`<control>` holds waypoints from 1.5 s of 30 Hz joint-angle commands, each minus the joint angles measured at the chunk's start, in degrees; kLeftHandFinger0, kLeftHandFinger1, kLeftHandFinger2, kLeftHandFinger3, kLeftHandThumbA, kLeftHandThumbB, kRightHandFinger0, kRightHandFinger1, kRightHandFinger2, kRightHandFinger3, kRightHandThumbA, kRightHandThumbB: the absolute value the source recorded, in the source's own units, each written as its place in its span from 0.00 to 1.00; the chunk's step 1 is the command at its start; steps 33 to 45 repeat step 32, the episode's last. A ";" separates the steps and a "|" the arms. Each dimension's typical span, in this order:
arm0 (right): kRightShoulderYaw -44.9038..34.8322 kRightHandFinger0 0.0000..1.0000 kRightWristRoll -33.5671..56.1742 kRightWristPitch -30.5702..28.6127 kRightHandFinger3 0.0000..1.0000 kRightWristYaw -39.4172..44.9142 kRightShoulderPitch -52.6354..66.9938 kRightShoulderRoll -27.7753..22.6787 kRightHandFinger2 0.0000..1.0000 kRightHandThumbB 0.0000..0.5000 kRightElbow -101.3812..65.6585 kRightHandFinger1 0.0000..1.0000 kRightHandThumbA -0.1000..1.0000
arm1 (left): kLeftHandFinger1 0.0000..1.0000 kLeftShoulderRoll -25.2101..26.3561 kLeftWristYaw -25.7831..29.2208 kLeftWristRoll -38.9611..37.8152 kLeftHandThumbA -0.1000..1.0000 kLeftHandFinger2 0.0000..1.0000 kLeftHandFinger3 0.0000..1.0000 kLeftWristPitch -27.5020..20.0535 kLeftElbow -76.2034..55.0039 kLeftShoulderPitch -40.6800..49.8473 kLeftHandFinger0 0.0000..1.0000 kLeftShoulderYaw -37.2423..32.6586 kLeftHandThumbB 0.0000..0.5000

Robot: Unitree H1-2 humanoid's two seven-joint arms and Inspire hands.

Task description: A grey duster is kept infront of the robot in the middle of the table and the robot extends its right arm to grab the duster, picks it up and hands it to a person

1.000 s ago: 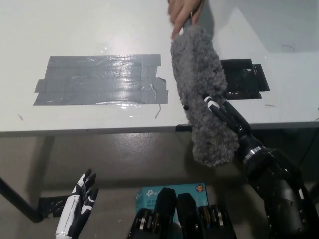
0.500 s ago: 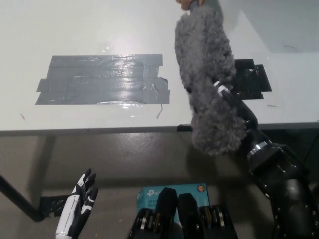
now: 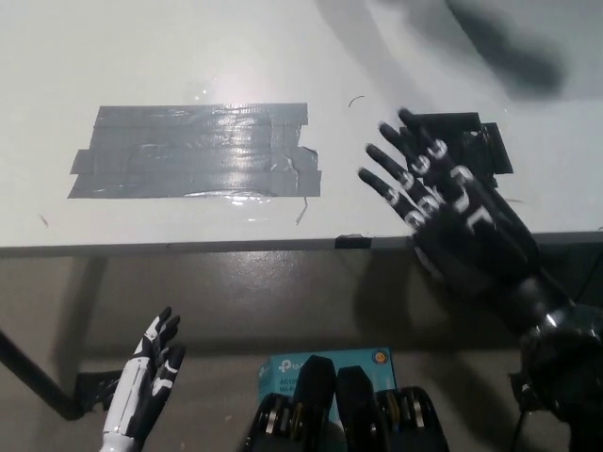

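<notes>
We cannot find the grey duster anywhere in the frame; a dark blurred streak at the upper right is too smeared to name, so the duster's whereabouts we cannot tell. Our black right hand sits at centre right over the table's near edge, palm up, fingers spread wide apart and holding nothing. From that we judge the handover is done and the step in hand is drawing the arm home. To do it well, we would keep the fingers spread and lift clear of the table before pulling toward the lower right, so no fingertip drags on the black tape patch just beside and partly under the hand.

The table is smooth, pale and slightly glossy. Left of centre lies a broad grey tape patch, wrinkled and shiny, its strips overlapping with ragged ends. The black patch is matte and rectangular. Our white left hand rests at the lower left, below the table edge, fingers loosely open and empty.
</notes>
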 commanded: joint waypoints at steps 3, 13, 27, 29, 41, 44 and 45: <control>-0.44 1.00 -18.38 -11.01 1.00 3.70 9.29 -2.27 1.00 0.85 -6.76 1.00 0.88 | 1.00 0.91 1.10 0.94 0.90 1.00 1.00 -1.18 -1.37 -0.17 0.95 0.30 0.62; 0.96 1.00 -40.41 -28.07 1.00 5.01 18.14 -4.75 1.00 0.91 0.87 1.00 0.97 | 1.00 0.69 0.72 -0.23 0.88 1.00 1.00 -2.49 0.72 -0.19 0.95 0.35 0.63; 3.83 1.00 -50.40 -35.06 1.00 1.72 19.02 -4.50 1.00 0.97 17.41 1.00 0.97 | 1.00 0.32 0.55 -0.60 0.89 1.00 1.00 -3.20 1.67 0.06 0.94 0.11 0.65; 4.17 1.00 -51.71 -36.47 1.00 1.35 18.59 -4.34 1.00 0.96 19.84 1.00 0.98 | 1.00 0.21 0.54 -1.05 0.89 1.00 1.00 -3.30 1.77 -0.02 0.93 0.28 0.66; 4.47 1.00 -52.96 -37.41 1.00 0.90 18.36 -4.22 1.00 0.94 21.27 1.00 0.99 | 1.00 0.22 0.56 -1.16 0.90 1.00 1.00 -3.31 1.73 0.09 0.94 0.37 0.67; 4.47 1.00 -52.96 -37.41 1.00 0.90 18.36 -4.22 1.00 0.94 21.27 1.00 0.99 | 1.00 0.22 0.56 -1.16 0.90 1.00 1.00 -3.31 1.73 0.09 0.94 0.37 0.67; 4.47 1.00 -52.96 -37.41 1.00 0.90 18.36 -4.22 1.00 0.94 21.27 1.00 0.99 | 1.00 0.22 0.56 -1.16 0.90 1.00 1.00 -3.31 1.73 0.09 0.94 0.37 0.67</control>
